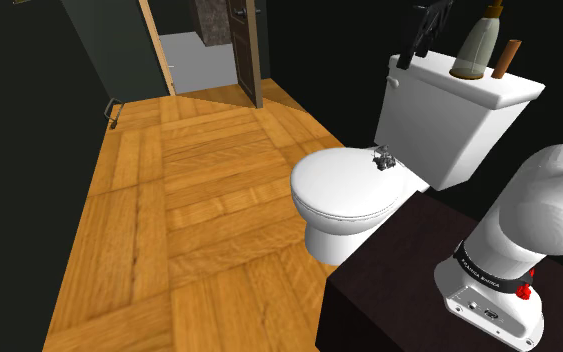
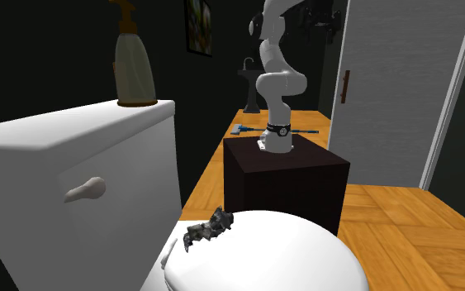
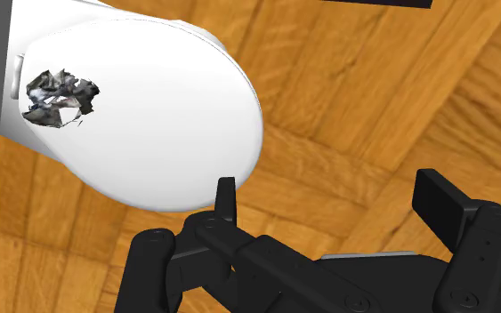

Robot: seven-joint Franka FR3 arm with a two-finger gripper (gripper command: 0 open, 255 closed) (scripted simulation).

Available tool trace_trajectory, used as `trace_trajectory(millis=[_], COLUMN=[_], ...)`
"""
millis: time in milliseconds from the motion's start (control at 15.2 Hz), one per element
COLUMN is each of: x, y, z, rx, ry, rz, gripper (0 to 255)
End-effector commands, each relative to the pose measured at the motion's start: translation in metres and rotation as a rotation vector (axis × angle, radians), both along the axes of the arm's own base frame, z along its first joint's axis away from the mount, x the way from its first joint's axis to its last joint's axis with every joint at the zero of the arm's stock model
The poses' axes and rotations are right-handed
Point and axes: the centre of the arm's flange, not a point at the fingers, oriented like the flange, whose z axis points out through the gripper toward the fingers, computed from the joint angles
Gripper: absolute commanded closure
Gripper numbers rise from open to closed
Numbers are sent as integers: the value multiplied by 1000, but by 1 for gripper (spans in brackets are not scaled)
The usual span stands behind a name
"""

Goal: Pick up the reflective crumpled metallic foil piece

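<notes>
Unreadable white lettering on black band [image 1: 482, 272] around arm [image 1: 544, 200]

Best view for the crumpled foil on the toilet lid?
Wrist view: the foil shows whole from above against the white toilet lid. Second exterior view shows it side-on; shoulder view, a small speck by the tank.

A closed white toilet lid [image 1: 344, 185] [image 2: 288, 256] [image 3: 150, 107] is seen as the carrying surface. A crumpled grey foil piece [image 1: 383, 159] [image 2: 209, 227] [image 3: 59, 96] is laid directly on it, at the lid's rear end close to the tank [image 1: 449, 130]. On the tank's flat top, an upright pale bottle [image 1: 476, 45] [image 2: 134, 66] is placed, with a tilted brown stick-like item [image 1: 507, 58] just beside it. The toilet and the dark box stand [image 1: 389, 290] [image 2: 284, 178] are carried by a wooden parquet floor [image 1: 199, 200].
</notes>
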Motion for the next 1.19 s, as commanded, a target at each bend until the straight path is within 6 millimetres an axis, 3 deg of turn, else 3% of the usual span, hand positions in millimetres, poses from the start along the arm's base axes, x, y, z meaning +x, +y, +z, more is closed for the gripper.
trace_trajectory(millis=[0, 1122], x=[0, 89], y=[0, -70], z=[0, -189], rx=[0, -159], ry=[0, 67], rz=[0, -40], gripper=[0, 0])
